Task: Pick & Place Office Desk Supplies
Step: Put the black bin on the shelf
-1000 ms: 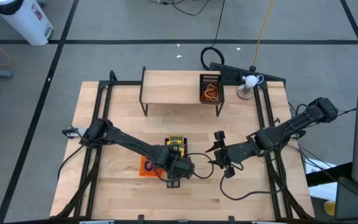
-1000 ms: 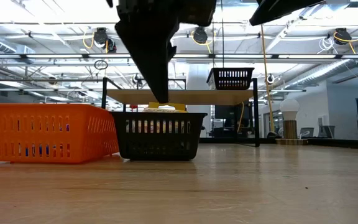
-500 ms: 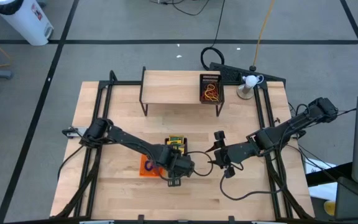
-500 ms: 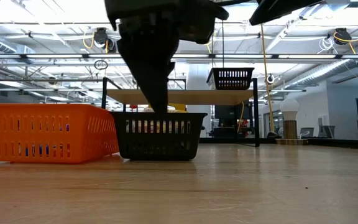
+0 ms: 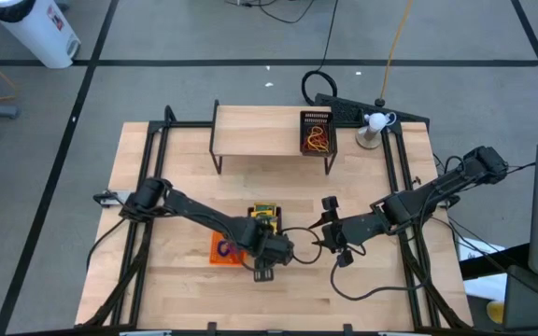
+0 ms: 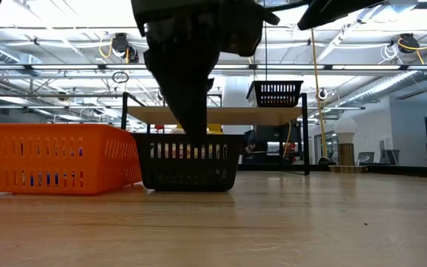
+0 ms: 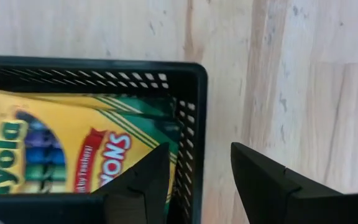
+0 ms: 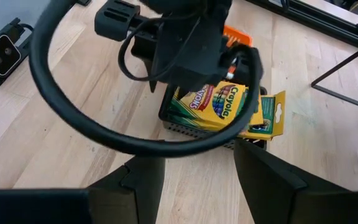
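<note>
High view: the left hand (image 5: 265, 272) hangs at the black tray's (image 5: 267, 224) 6 o'clock edge, the right hand (image 5: 329, 222) waiting at 3 o'clock.

Left wrist view: fingers spread and empty, straddling the tray wall; crayon boxes (image 7: 73, 152) lie inside, probably just dropped.

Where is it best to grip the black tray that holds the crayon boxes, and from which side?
Probably the black tray is best gripped by its thin upright wall, from above: the left gripper already straddles that wall, one finger inside beside the crayon boxes, one outside.
</note>
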Tool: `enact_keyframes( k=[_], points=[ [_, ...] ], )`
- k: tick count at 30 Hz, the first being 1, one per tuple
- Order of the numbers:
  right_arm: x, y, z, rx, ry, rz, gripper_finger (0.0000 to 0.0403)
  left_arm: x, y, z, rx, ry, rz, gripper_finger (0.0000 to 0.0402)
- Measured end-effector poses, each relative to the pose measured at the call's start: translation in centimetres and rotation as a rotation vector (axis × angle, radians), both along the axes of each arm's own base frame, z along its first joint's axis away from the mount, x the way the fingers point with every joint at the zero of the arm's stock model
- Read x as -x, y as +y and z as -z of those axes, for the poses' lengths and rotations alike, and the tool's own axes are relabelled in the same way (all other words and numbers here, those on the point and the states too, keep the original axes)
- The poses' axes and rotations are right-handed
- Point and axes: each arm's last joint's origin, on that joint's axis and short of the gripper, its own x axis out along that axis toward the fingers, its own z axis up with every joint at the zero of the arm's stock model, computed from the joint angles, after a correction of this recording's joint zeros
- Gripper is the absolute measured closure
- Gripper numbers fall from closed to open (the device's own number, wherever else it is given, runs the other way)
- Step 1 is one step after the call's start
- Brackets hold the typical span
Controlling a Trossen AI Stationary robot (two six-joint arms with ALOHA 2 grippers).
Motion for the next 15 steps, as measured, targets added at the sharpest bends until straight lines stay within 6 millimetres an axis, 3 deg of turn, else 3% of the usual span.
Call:
enact_keyframes(
  k=[5,15],
  points=[
    [0.0,0.0,0.0,-0.004,0.005,0.004,0.022,-0.3,-0.2,1.6,0.009,0.036,0.002,0.0231],
    [0.0,0.0,0.1,-0.014,0.008,0.013,0.022,-0.3,-0.1,2.6,-0.005,0.075,-0.002,0.0231]
  ],
)
